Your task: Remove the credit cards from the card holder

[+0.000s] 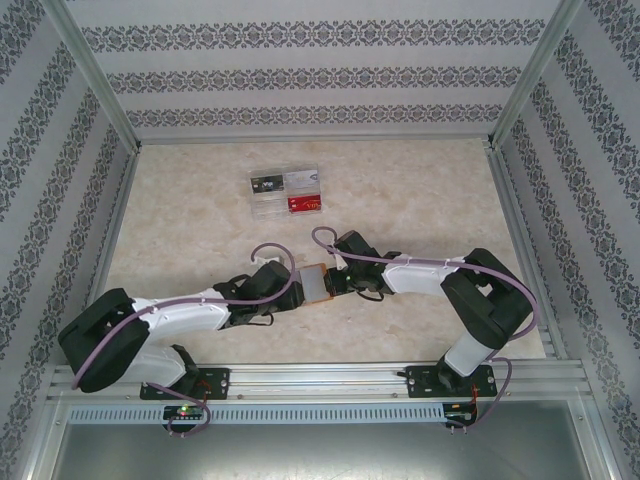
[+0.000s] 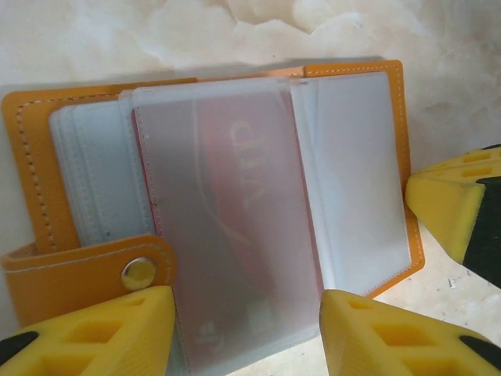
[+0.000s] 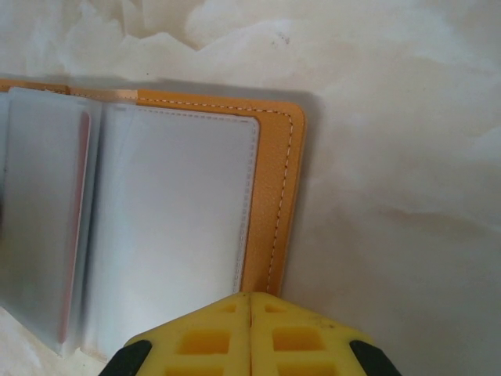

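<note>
The left gripper [image 2: 246, 333] is half open around a sleeved red card [image 2: 235, 180]. The right gripper [image 3: 250, 333], closed tight, touches the card holder's [image 2: 47, 180] right edge. A clear box [image 1: 285, 192] lies farther back.

The card holder [image 1: 316, 284] lies open on the bench [image 1: 420, 190], in the near middle part, between the 2 arms. The left fingers [image 1: 296, 285] are over its middle. The right fingers [image 1: 336, 283] are at its right edge, pressed together against the rim of the cover. In the left wrist view, a sleeve [image 2: 227, 305] with 1 card [image 2: 258, 196] in it lies over the middle of the holder, between the 2 parted left fingers. Behind the holder, well apart and a little to the left, cards [image 1: 286, 192] lie in a clear box on the bench.
</note>
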### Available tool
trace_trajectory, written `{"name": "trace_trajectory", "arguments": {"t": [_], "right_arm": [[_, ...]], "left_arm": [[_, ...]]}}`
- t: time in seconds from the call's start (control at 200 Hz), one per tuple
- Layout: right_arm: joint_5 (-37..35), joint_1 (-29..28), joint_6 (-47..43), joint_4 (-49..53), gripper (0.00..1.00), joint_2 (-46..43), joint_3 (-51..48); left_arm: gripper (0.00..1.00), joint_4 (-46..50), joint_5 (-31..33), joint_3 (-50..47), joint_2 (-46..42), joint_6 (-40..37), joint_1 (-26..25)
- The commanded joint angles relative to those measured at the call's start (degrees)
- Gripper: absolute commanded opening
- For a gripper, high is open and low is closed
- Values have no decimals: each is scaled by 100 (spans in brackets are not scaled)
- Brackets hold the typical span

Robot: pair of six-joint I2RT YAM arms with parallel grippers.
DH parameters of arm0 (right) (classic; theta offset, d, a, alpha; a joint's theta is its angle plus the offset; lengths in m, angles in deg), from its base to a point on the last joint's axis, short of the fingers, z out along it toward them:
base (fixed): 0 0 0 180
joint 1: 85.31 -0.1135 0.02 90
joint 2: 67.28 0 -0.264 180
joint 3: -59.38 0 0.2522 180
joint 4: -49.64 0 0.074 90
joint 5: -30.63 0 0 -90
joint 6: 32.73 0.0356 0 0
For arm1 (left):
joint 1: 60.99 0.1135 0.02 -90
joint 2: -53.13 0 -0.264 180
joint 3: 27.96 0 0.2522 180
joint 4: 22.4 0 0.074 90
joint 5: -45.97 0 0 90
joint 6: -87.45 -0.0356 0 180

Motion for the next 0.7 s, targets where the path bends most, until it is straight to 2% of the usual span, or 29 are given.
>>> {"name": "trace_trajectory", "arguments": {"t": [0.0, 0.43, 0.575, 0.694], "right_arm": [[135, 28, 79, -55, 9, 75, 109], [151, 31, 69, -37, 9, 102, 136], [143, 25, 71, -40, 10, 97, 136], [153, 26, 65, -33, 10, 110, 145]], "left_arm": [[52, -298, -134, 161, 173, -27, -81], [57, -541, -253, 320, 273, -88, -90], [67, -443, -245, 422, 264, -174, -103], [65, -463, -217, 455, 204, -233, -143]]}}
